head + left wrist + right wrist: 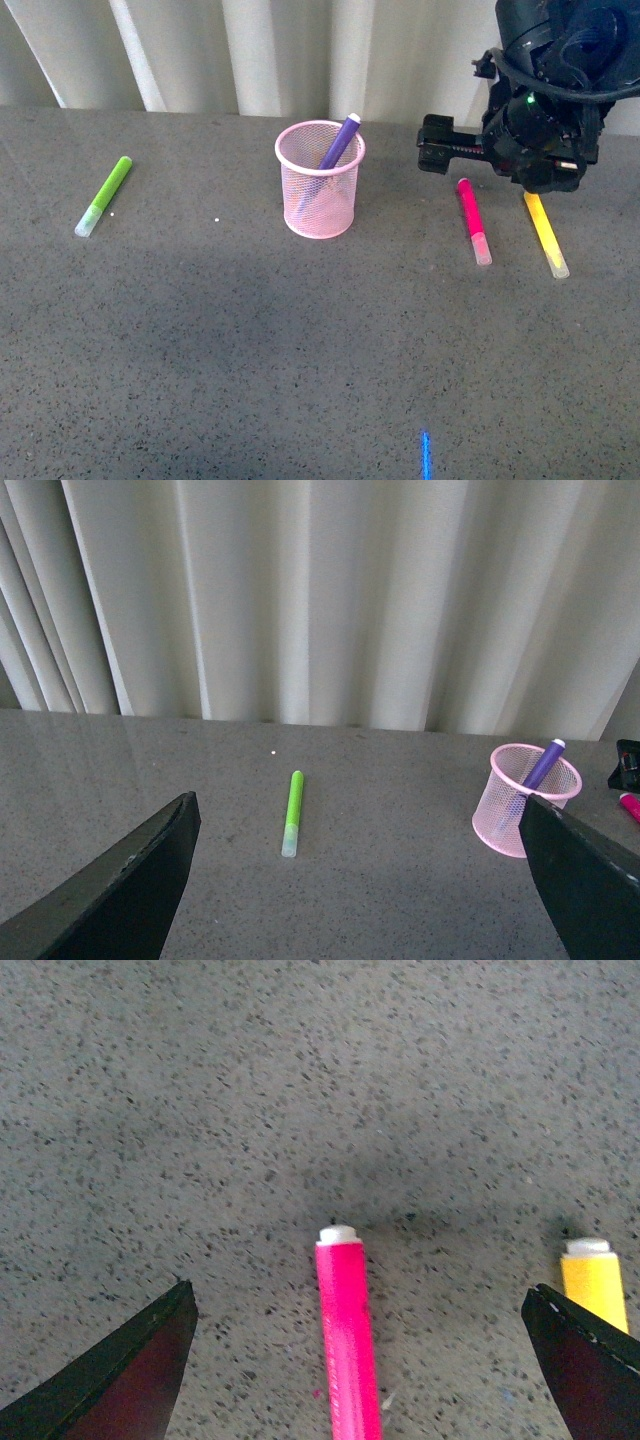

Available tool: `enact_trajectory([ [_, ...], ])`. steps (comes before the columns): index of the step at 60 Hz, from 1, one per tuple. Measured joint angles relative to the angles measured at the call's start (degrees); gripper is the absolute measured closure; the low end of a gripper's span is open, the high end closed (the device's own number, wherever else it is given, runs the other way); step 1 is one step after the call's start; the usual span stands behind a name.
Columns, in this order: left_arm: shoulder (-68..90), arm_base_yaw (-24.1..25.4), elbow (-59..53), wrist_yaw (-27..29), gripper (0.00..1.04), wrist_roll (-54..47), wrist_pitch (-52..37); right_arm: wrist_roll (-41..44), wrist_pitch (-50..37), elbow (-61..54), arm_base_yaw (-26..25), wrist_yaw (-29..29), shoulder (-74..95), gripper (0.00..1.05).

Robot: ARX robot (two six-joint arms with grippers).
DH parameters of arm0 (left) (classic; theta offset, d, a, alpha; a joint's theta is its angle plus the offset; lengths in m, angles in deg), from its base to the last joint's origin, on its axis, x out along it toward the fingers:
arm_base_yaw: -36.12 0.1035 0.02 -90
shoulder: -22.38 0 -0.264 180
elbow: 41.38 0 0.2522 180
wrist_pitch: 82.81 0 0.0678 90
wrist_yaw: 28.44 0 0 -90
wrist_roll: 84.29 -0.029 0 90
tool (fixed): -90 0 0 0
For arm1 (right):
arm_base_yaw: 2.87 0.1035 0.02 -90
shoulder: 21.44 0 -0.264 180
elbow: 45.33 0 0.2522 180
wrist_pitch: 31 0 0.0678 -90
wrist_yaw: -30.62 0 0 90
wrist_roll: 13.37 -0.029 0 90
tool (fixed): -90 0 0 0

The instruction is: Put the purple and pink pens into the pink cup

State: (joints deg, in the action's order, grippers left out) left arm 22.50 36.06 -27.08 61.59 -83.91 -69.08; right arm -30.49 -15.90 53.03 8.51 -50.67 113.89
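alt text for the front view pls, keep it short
A pink mesh cup stands at centre with the purple pen leaning inside it. The pink pen lies to its right beside a yellow marker, near the robot's black right arm; a green marker lies far left.

On my front feed only the right arm shows: a bulky glossy-black wrist housing (545, 115) built of rounded casings stacked on one another. A thick black cable (570, 96) loops across its top, and a tiny green indicator light (529, 98) glows on its face. A blocky black rail piece (440, 143) with fine ridges sticks out sideways. On the wrist feeds, the left gripper's fingers (120, 890) and the right gripper's fingers (110, 1380) are matte black wedges with clean, dark edges.
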Motion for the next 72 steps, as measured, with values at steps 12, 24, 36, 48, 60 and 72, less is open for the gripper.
enact_trajectory([
  [12, 0.0, 0.0, 0.0, 0.0, 0.07, 0.0, 0.0, -0.2, 1.1, 3.5, 1.1, -0.4, 2.4, 0.07],
  [24, 0.0, 0.0, 0.0, 0.0, 0.07, 0.0, 0.0, -1.1, 1.0, 3.8, 1.7, -0.9, 3.5, 0.07],
  [36, 0.0, 0.0, 0.0, 0.0, 0.07, 0.0, 0.0, -1.6, -0.9, 3.5, 1.8, -1.8, 3.5, 0.07],
  [48, 0.0, 0.0, 0.0, 0.0, 0.07, 0.0, 0.0, -2.2, -2.2, 2.2, 0.5, -3.4, 3.8, 0.07],
  [60, 0.0, 0.0, 0.0, 0.0, 0.07, 0.0, 0.0, -2.5, -4.1, -0.9, -1.6, -5.2, 3.8, 0.07],
  [72, 0.0, 0.0, 0.0, 0.0, 0.07, 0.0, 0.0, -2.1, -5.0, -1.4, -2.2, -5.1, 3.7, 0.07],
])
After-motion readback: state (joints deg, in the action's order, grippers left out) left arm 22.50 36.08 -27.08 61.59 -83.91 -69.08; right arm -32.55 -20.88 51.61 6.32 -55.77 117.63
